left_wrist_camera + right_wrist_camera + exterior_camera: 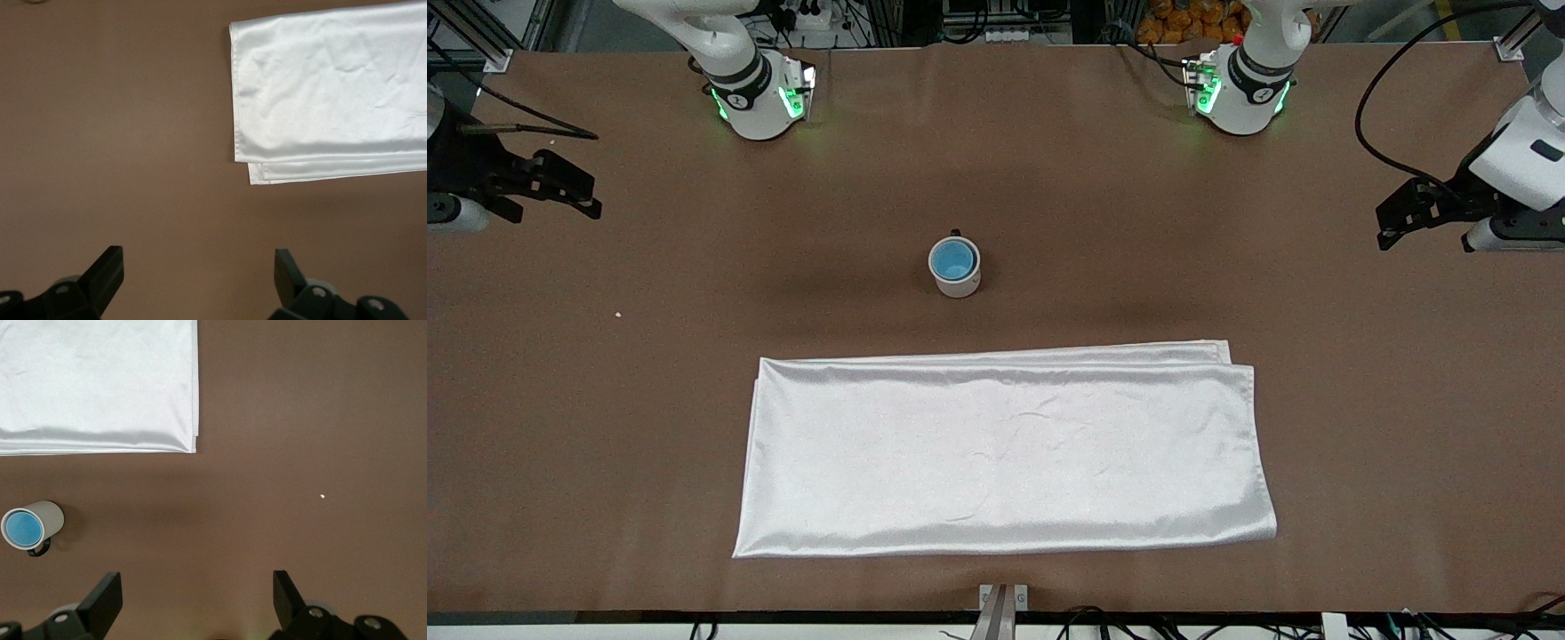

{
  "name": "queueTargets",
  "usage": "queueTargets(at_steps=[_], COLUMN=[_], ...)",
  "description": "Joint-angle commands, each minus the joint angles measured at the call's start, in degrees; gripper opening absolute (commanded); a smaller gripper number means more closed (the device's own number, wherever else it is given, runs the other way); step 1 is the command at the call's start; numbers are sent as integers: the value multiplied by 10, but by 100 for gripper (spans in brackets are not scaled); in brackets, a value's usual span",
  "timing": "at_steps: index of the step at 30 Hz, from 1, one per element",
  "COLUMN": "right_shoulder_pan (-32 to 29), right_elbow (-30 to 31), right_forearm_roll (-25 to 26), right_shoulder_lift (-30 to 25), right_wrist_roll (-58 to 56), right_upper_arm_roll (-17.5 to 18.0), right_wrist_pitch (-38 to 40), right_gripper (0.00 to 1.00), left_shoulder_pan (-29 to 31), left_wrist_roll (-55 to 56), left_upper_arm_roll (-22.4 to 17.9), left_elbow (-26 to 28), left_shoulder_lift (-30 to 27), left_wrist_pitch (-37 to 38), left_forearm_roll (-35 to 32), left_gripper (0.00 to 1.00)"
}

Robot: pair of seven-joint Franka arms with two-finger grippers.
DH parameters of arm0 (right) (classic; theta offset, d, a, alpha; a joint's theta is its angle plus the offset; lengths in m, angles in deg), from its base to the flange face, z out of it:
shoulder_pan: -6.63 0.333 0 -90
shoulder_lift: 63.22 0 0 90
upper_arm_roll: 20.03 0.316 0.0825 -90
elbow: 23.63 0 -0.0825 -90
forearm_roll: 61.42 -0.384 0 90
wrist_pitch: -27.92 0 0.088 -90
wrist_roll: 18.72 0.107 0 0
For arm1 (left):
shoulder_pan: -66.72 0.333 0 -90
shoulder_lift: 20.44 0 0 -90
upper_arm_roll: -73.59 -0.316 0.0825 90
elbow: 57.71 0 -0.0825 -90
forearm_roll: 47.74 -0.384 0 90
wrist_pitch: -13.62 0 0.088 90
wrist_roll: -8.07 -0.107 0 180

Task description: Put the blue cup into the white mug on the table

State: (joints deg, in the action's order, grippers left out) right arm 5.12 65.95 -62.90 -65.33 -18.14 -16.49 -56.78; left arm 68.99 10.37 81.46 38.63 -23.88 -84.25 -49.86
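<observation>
The blue cup (951, 258) sits inside the white mug (958, 278), mid-tabletop (649, 356). The cloth (1005, 449) lies nearer the front camera. My fingers hover at either end.

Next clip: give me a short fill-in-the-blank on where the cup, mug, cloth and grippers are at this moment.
1. The blue cup sits inside the white ____.
2. The white mug stands on the table, farther from the front camera than the folded white ____.
3. The left gripper and the right gripper each wait over an end of the table with fingers ____.

Missing words: mug; cloth; open
</observation>
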Motion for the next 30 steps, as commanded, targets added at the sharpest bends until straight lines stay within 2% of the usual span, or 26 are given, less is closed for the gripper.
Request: queueTargets(at_steps=[1,21,30], right_shoulder_pan=[-3,-5,-6], right_elbow=[-12,-6,-6], right_forearm_roll=[7,4,4], right_shoulder_lift=[4,14,19], right_wrist_roll=[0,3,0], right_upper_arm_roll=[2,2,2], right_wrist_pitch=[5,7,5], right_gripper=[100,100,100], left_shoulder_pan=[5,-13,-13], left_wrist_roll=[-15,-9,17], left_upper_arm_roll=[0,-12,-12], left_elbow=[20,14,14], left_shoulder_lift=[-19,-16,-18], left_wrist_pitch=[-12,-12,-7], left_forearm_roll=[19,19,41], left_gripper=[100,100,100])
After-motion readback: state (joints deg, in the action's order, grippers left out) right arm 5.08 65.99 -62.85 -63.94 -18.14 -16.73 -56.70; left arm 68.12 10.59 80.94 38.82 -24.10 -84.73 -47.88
